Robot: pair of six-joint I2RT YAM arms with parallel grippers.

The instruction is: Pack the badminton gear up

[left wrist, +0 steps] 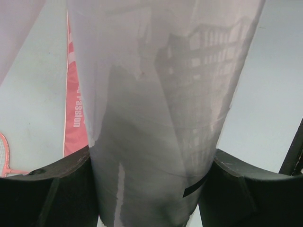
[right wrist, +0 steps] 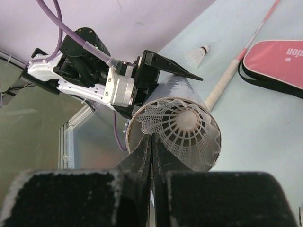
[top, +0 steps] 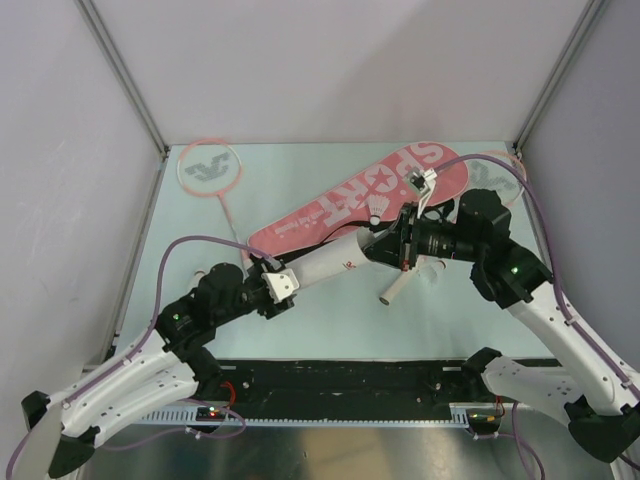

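Left arm: stretched low from the near-left corner toward the narrow end of the bag (top: 340, 205), with the wrist aimed up the table and to the right.
Left tool: the left gripper (top: 285, 283) is clamped across the tube (top: 335, 262) at the end away from its mouth. Both black fingers (left wrist: 47, 194) are pressed against the tube's sides.
Right arm: held high from the near-right corner and folded back beside the bag's wide end, with the wrist turned leftward to face the tube's mouth.
Right tool: the right gripper (right wrist: 151, 142) is pinched on the skirt edge of the shuttlecock (right wrist: 182, 130) at the tube's lower rim. Whether the tube wall is also caught cannot be told.
Tube axis: set roughly parallel with the bag's near long edge, with the open mouth toward the bag's wide end.
Shuttlecock heading: seated in the tube's mouth, cork inward, skirt flared at the rim.
Loose piece: a second shuttlecock (right wrist: 196, 54) is seen on the table off the bag's narrow end, beside a racket shaft.
Rackets: the first racket (top: 210, 168) is laid flat, its head far-left of the bag and its handle run toward the bag's narrow end. The second racket (top: 500, 170) is partly covered at the bag's wide end.
Bag: laid flat on a diagonal, with "SPORT" at the far-right wide end.
Surface: a pale blue-green table (top: 480, 320), edged by a black rail (top: 340, 375) on the near side of the bag.
Room: white panels (top: 350, 60) are framed by metal posts beyond the bag.
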